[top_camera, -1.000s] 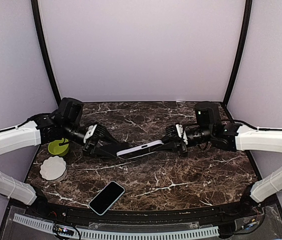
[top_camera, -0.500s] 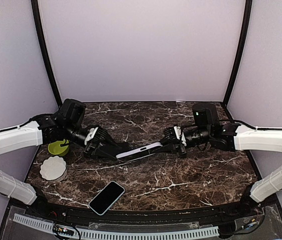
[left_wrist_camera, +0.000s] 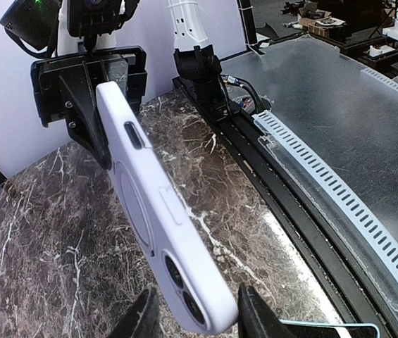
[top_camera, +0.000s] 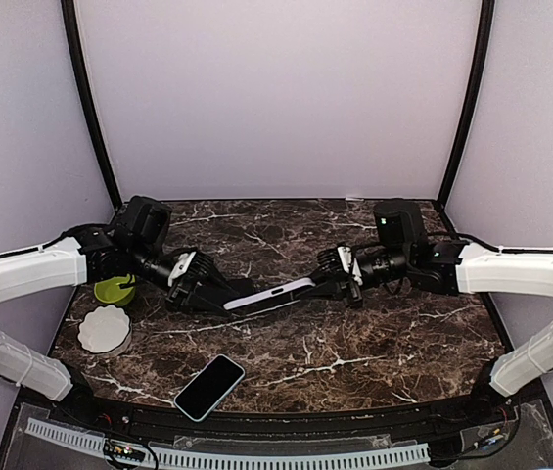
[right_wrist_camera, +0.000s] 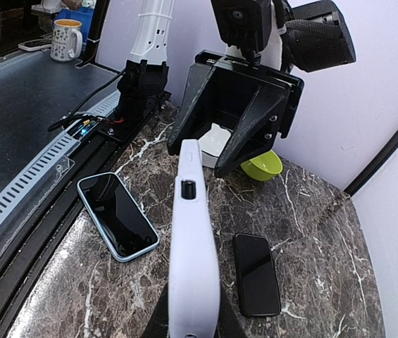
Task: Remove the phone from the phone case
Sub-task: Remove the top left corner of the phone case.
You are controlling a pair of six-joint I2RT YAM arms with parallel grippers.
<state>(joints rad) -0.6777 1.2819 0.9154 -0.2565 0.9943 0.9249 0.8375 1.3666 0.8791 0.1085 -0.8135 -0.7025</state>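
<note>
A pale lavender phone case (top_camera: 271, 292) hangs in the air between my two grippers, above the marble table (top_camera: 384, 333). My right gripper (top_camera: 323, 284) is shut on its right end, and in the right wrist view the fingers hug the case (right_wrist_camera: 191, 239) at the bottom edge of the frame. My left gripper (top_camera: 219, 294) is open, and its fingers straddle the camera-hole end of the case (left_wrist_camera: 149, 204) with a small gap. A bare black phone (right_wrist_camera: 256, 273) lies flat on the table under the case. I cannot tell whether the case holds anything.
A second phone with a light blue rim (top_camera: 209, 387) lies near the front edge; it also shows in the right wrist view (right_wrist_camera: 117, 215). A green bowl (top_camera: 115, 289) and a white scalloped dish (top_camera: 105, 330) sit at the far left. A metal rail (top_camera: 227, 455) runs along the table's front.
The right gripper has carried the case a little to the left. The left gripper has closed a little, and the case's end still sits between its open fingers.
</note>
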